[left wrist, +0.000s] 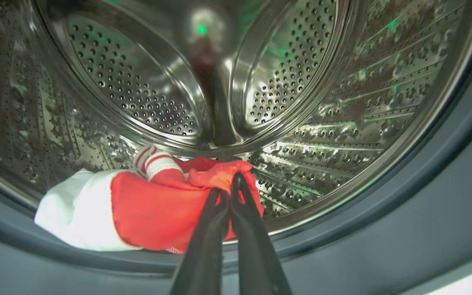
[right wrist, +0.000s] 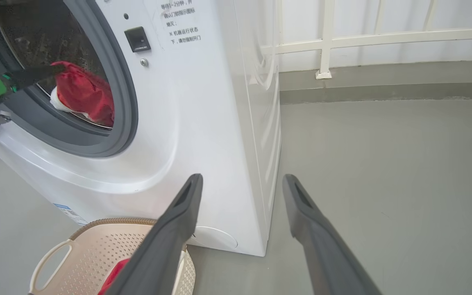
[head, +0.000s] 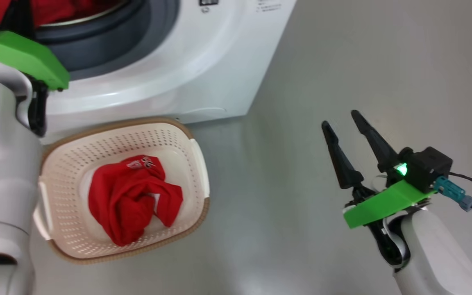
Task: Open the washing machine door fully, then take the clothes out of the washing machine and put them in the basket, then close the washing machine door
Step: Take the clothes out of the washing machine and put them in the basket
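Inside, the left hand (left wrist: 228,185) has its two dark fingers pressed together, pinching a fold of the red-and-white garment (left wrist: 154,209) that lies at the front lip of the steel drum (left wrist: 137,94). The right hand (head: 340,118) hangs wide open and empty over the grey floor (head: 363,61), right of the washing machine (right wrist: 187,123). Chinese lettering (right wrist: 180,24) on the machine's front is too small to read surely, and a blue sticker (right wrist: 67,209) sits low on it. The basket (head: 72,155) in front holds another red garment (head: 129,205) with unreadable white print.
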Available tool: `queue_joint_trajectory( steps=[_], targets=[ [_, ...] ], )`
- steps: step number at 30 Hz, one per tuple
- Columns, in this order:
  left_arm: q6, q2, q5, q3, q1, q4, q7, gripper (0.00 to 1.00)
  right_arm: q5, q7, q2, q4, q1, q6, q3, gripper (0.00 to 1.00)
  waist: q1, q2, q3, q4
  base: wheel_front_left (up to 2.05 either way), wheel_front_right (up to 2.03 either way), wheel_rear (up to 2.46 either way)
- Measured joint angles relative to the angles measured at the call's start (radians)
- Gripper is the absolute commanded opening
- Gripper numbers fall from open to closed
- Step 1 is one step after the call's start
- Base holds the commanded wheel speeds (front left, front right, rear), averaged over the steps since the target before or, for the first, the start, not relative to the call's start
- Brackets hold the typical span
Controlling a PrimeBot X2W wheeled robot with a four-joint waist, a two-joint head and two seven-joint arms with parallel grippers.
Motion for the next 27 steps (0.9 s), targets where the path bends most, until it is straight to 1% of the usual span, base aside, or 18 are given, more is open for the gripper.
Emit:
queue_joint_trajectory(
  steps=[3, 4, 11, 13, 14, 15, 27],
  targets=[
    [0.000, -0.007, -0.004, 0.013, 0.051, -0.105, 0.000, 0.00, 0.001, 0.000, -0.009, 0.003, 0.018, 0.000, -0.009, 1.00, 0.0000, 0.0000, -0.024, 0.020, 0.00, 0.00, 0.00],
    [0.000, -0.012, -0.005, 0.021, 0.092, -0.174, 0.000, 0.00, 0.001, 0.000, -0.013, 0.003, 0.030, 0.000, -0.013, 1.00, 0.0000, 0.0000, -0.040, 0.033, 0.00, 0.00, 0.00],
    [-0.007, -0.018, -0.004, 0.053, 0.244, -0.401, -0.001, 0.00, 0.004, 0.000, -0.032, 0.004, 0.060, 0.000, -0.029, 1.00, 0.0000, 0.0000, -0.092, 0.069, 0.00, 0.00, 0.00],
    [-0.007, -0.019, -0.002, 0.061, 0.292, -0.463, -0.004, 0.00, 0.005, 0.000, -0.034, 0.002, 0.068, 0.000, -0.034, 1.00, 0.0000, 0.0000, -0.106, 0.077, 0.00, 0.00, 0.00],
    [-0.007, -0.019, -0.002, 0.061, 0.292, -0.463, -0.004, 0.00, 0.005, 0.000, -0.034, 0.002, 0.068, 0.000, -0.034, 1.00, 0.0000, 0.0000, -0.106, 0.077, 0.00, 0.00, 0.00],
    [-0.007, -0.019, 0.000, 0.063, 0.317, -0.493, -0.004, 0.00, 0.007, 0.000, -0.036, 0.002, 0.075, 0.000, -0.035, 1.00, 0.0000, 0.0000, -0.112, 0.080, 0.00, 0.00, 0.00],
    [-0.006, -0.035, 0.012, 0.100, 0.609, -0.880, -0.005, 0.00, 0.008, 0.000, -0.056, -0.002, 0.121, 0.000, -0.044, 1.00, 0.0000, 0.0000, -0.171, 0.112, 0.00, 0.00, 0.00]
  ],
)
